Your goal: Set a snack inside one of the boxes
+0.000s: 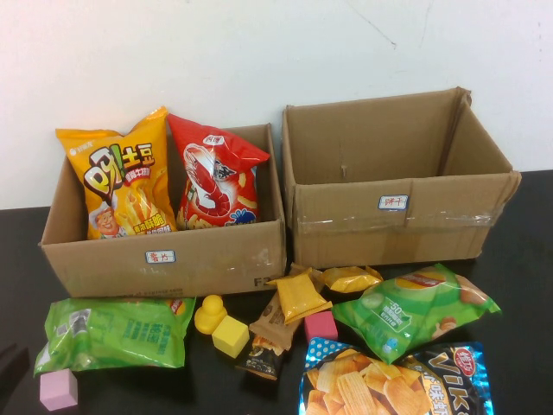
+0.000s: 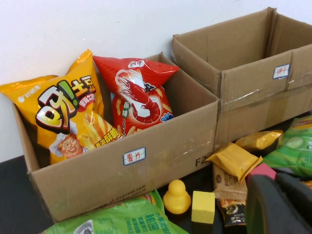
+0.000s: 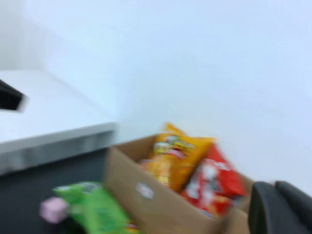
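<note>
Two boxes across the frame's top: left box [image 1: 164,259] holding yellow bag [image 1: 121,186] and red bag [image 1: 218,173]; right box [image 1: 393,220] alongside. Loose snacks and blocks crowding the foreground, among them a yellow duck [image 1: 210,313]. Left gripper [image 2: 278,204] and right gripper [image 3: 280,207] pressed together, lower right in wrist views.

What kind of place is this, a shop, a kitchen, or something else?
Probably a lab sorting bench, not a shop: a black table against a bare white wall, two labelled cardboard boxes, left box and right box, with snack packets and toy blocks loose in front.

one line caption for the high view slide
Two chip bags stand in the left box; right box empty, snacks in front.
</note>
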You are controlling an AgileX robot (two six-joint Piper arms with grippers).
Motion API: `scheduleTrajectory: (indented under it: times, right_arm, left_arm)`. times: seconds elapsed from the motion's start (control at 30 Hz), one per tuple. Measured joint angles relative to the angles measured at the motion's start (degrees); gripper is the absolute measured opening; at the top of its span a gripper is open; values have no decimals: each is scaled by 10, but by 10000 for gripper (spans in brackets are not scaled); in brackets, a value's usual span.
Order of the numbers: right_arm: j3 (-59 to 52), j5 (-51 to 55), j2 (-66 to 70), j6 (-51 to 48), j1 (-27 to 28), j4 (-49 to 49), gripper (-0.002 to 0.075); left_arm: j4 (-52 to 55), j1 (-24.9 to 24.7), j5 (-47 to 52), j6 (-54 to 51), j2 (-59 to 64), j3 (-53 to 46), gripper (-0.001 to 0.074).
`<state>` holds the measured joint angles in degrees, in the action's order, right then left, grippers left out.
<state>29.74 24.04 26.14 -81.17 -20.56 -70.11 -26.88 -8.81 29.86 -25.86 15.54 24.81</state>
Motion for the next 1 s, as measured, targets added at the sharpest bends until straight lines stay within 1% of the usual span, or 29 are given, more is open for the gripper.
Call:
scheduleTrajectory:
  times: [0.23,0.43,0.5,0.57,0.63,0.67,0.7,0.73,0.77,0.8,0.83,0.9,1.0]
  right_arm:
    - [-116,-112,-168,1,0,46,-1]
    - [-190,-218,-248,-3,0,47,-1]
    - [-220,-257,-254,20,0,61,-1]
    - [-258,-294,-255,113,4,134,-1]
    - [-296,-318,-255,302,19,287,-1]
    - [-305,-310,-255,392,33,376,-1]
    - [-309,-284,-255,527,51,464,-1]
    - [-310,-244,-255,633,71,550,-1]
    - [-311,-210,-255,705,88,617,-1]
    - [-313,-185,-255,751,100,675,-1]
    - [-313,-140,-255,823,129,738,-1]
    - [-314,-107,-255,860,165,785,-1]
    - [-314,-95,-255,857,212,806,-1]
  left_arm:
    - [-1,0,2,0,0,0,-3]
    - [-1,0,3,0,0,0,-3]
    - [-1,0,3,0,0,0,-3]
    - [-1,0,3,0,0,0,-3]
    - [-1,0,3,0,0,0,-3]
    - [-1,0,3,0,0,0,-2]
    - [-1,0,3,0,0,0,-2]
    - [-1,0,3,0,0,0,-3]
    - [-1,0,3,0,0,0,-3]
    - [-1,0,3,0,0,0,-3]
    - [-1,0,3,0,0,0,-3]
    - [-1,0,4,0,0,0,-3]
    - [-1,0,9,0,0,0,-3]
